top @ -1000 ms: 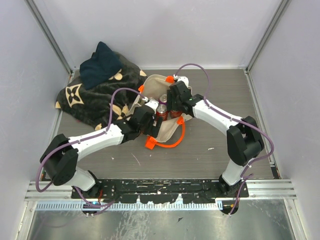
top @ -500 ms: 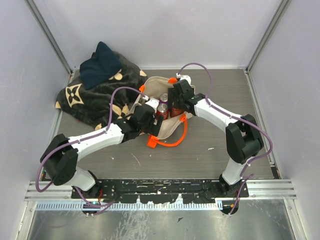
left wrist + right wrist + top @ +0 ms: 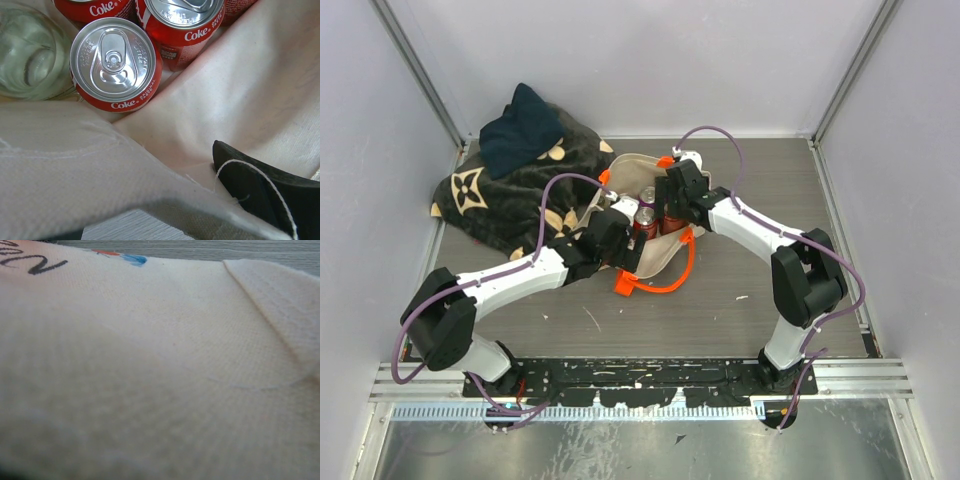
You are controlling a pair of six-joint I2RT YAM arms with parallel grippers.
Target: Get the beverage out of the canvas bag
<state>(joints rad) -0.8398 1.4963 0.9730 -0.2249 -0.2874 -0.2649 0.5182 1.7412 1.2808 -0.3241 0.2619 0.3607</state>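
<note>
Red Coke cans (image 3: pixel 116 64) stand inside the cream canvas bag (image 3: pixel 260 90); my left gripper (image 3: pixel 625 235) is spread, I cannot tell whether my right gripper (image 3: pixel 667 205) is, and slack cloth could snag the lift.

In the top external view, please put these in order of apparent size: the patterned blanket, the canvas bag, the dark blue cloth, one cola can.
1. patterned blanket
2. canvas bag, although partly hidden
3. dark blue cloth
4. cola can, clearly the smallest
</note>
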